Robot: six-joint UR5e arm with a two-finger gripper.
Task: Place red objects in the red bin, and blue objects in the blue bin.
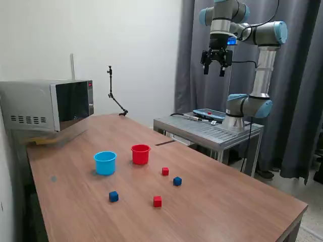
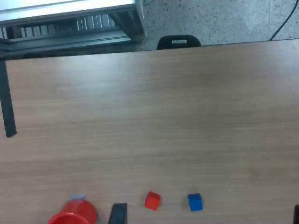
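Observation:
Two red cubes (image 1: pixel 165 171) (image 1: pixel 157 201) and two dark blue cubes (image 1: pixel 177 181) (image 1: pixel 113 196) lie apart on the wooden table (image 1: pixel 227 201). The red cup (image 1: pixel 140 154) and the light blue cup (image 1: pixel 105 162) stand upright side by side behind them. My gripper (image 1: pixel 214 69) is open and empty, high above the table's far edge. The wrist view shows one red cube (image 2: pixel 152 200), one blue cube (image 2: pixel 195 202) and the red cup (image 2: pixel 72 215). A dark fingertip (image 2: pixel 118 213) shows beside the red cup.
A microwave (image 1: pixel 48 105) sits at the table's far corner on the exterior view's left. A thin black stand (image 1: pixel 113 93) rises at the back edge. A metal cart (image 1: pixel 209 128) carrying my arm's base stands behind the table.

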